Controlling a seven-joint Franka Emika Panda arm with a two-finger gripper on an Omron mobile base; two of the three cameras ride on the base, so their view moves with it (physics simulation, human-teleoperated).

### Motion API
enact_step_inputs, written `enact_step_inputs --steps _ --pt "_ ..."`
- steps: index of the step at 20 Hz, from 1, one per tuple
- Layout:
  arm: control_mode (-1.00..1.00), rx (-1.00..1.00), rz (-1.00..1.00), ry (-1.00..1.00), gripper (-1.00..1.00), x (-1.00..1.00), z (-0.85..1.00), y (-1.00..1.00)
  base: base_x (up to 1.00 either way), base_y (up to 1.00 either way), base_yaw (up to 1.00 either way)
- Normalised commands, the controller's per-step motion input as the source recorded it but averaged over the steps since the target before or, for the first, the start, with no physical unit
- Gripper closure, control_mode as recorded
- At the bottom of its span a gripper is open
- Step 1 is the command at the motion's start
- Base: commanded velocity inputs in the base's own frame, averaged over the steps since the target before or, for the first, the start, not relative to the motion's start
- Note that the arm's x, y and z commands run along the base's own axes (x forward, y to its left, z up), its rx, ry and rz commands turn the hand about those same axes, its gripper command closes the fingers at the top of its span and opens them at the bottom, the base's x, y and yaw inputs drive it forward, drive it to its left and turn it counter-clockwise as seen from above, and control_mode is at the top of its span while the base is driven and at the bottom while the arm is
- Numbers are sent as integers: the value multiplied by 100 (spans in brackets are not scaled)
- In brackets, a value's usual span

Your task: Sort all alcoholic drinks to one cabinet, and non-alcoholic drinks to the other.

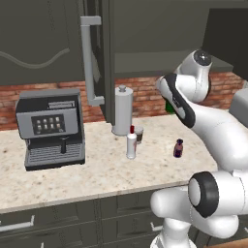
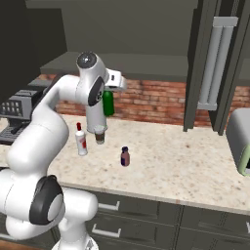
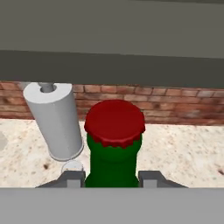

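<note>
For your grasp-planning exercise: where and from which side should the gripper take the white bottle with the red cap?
Grip the white bottle around its straight body, below the red cap, jaws level. It stands upright. Come from the counter's front edge: the coffee cup sits close behind it and the grey canister stands further back, so the front looks freest.

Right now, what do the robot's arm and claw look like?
The arm is glossy white with rounded, bulbous links and dark grey to black bands and round caps at the joints. The claw has two small, blocky dark-grey fingertips. No cables can be seen.
</note>
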Motion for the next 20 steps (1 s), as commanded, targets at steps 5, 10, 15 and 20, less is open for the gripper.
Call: enact_step_inputs --steps 5,10,15,20 --pt "-100 4 -4 -6 100 -13 53 -17 0 0 0" --pt "-100 3 -5 -5 100 -5 53 -13 0 0 0" --pt "-100 1 -6 -4 100 -7 51 -15 0 0 0" --pt "-100 1 -6 -5 100 -1 41 -12 0 0 0"
